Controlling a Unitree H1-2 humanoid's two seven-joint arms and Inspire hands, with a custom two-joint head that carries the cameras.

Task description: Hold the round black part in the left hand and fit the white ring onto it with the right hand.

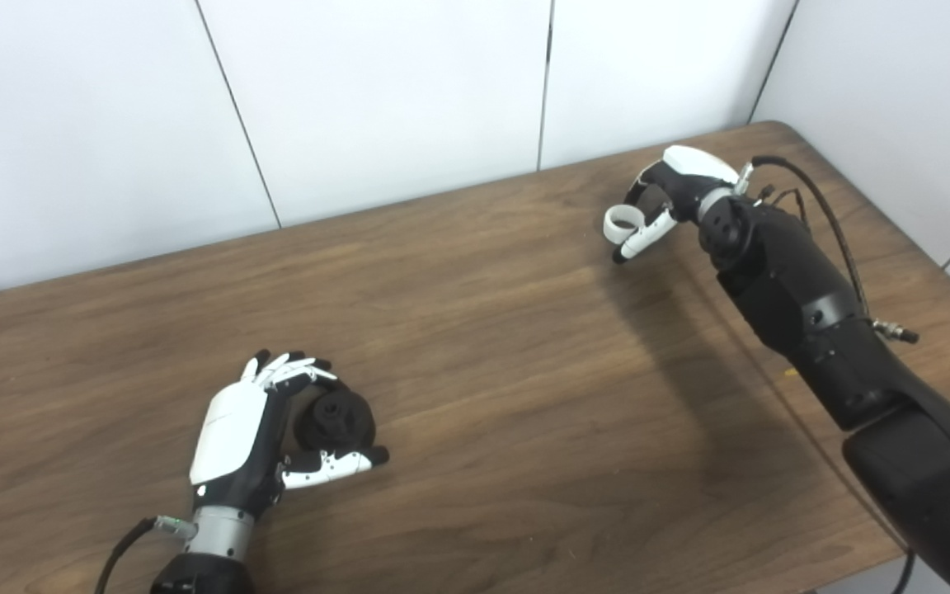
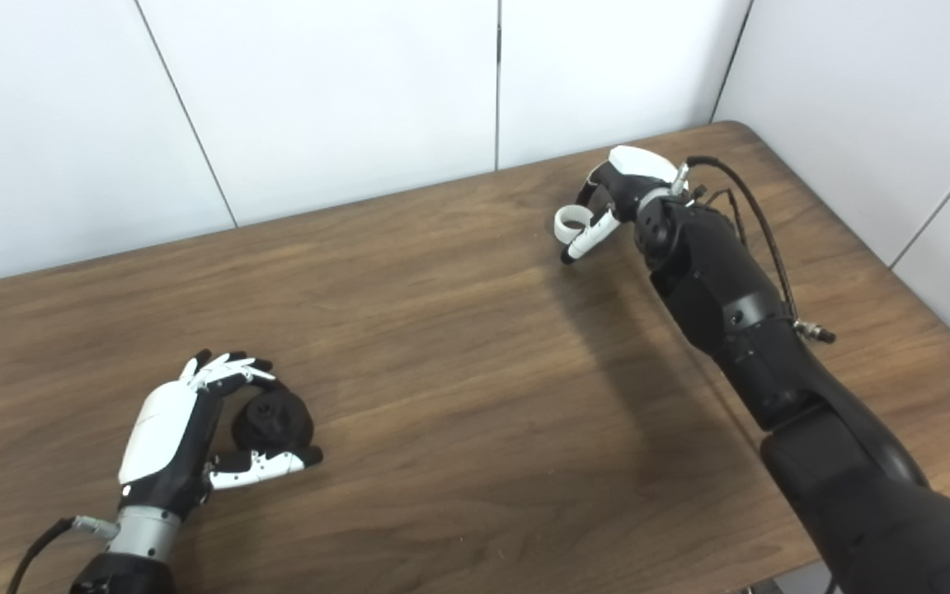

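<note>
- left eye view: the left robot hand (image 1: 265, 425) sits low on the brown wood-grain table (image 1: 483, 330), fingers curled over the far side of the round black plastic part (image 1: 336, 419) and thumb tucked under its near side. so it's closed around that part, though i honestly can't tell if the part is lifted or resting on the wood.
- same view, far right corner: the right robot hand (image 1: 660, 202) is pinching the small white plastic ring (image 1: 622, 221) between thumb and fingertips, held out toward the middle of the table. ring and black part are well apart, so the fitting hasn't started.
- right eye view: same story from a slightly different spot. the round black part (image 2: 273, 421) shows a raised hub in the middle of its face, and that face is open toward the right, not covered by fingers. the white ring (image 2: 571, 221) looks thin and hollow, pinched at its rim by the right robot hand (image 2: 607, 198), hole left clear.
- handling guess: ring looks light, stiff and probably a bit slick, so an edge pinch is right but easy to pop loose if it gets cocked on the hub. black part looks chunkier and rigid; gripping it round the outer edge like the left robot hand (image 2: 182, 429) does seems sensible, it keeps the hub free.
</note>
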